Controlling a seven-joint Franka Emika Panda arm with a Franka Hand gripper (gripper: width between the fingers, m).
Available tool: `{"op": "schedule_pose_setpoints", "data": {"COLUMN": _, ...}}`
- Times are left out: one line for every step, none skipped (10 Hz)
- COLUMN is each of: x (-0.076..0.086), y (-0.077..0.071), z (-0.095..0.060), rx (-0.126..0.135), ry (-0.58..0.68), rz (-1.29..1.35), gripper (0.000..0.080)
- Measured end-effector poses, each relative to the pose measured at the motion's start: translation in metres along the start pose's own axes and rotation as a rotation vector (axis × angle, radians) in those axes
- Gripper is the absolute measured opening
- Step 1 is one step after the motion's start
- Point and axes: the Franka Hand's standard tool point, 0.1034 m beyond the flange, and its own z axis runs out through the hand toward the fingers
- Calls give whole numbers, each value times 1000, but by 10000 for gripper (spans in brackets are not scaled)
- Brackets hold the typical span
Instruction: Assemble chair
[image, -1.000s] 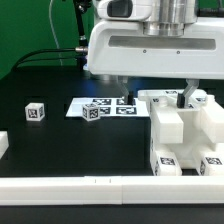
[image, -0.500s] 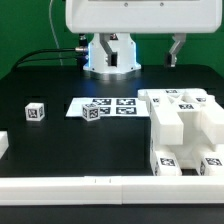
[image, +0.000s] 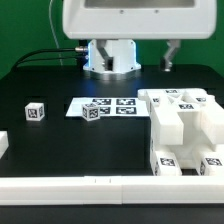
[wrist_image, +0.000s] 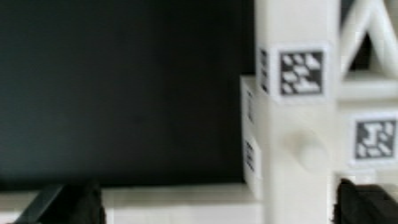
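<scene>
Wrist view: the two-finger gripper is held spread and empty above the glossy white blocky plastic chair assembly, presumably so that a grasp can be lined up.

Marker board on black table

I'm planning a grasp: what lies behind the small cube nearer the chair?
The marker board lies flat behind the cube, its tags showing. The cube covers part of the board's near edge, so whether they touch cannot be told.
</scene>
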Motion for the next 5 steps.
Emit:
{"op": "schedule_pose_setpoints", "data": {"x": -12, "y": 4, "z": 4, "rx": 25, "ry": -30, "rz": 60, "gripper": 648}}
{"op": "schedule_pose_setpoints", "data": {"x": -12, "y": 1, "z": 6, "rx": 10, "ry": -27, "rz": 54, "gripper": 648}}
{"op": "schedule_pose_setpoints", "data": {"x": -12, "y": 0, "z": 6, "rx": 12, "ry": -27, "rz": 50, "gripper": 648}}
{"op": "schedule_pose_setpoints", "data": {"x": -12, "y": 1, "z": 6, "rx": 12, "ry": -28, "rz": 51, "gripper": 648}}
{"op": "schedule_pose_setpoints", "data": {"x": -12, "y": 1, "z": 6, "rx": 12, "ry": -28, "rz": 51, "gripper": 648}}
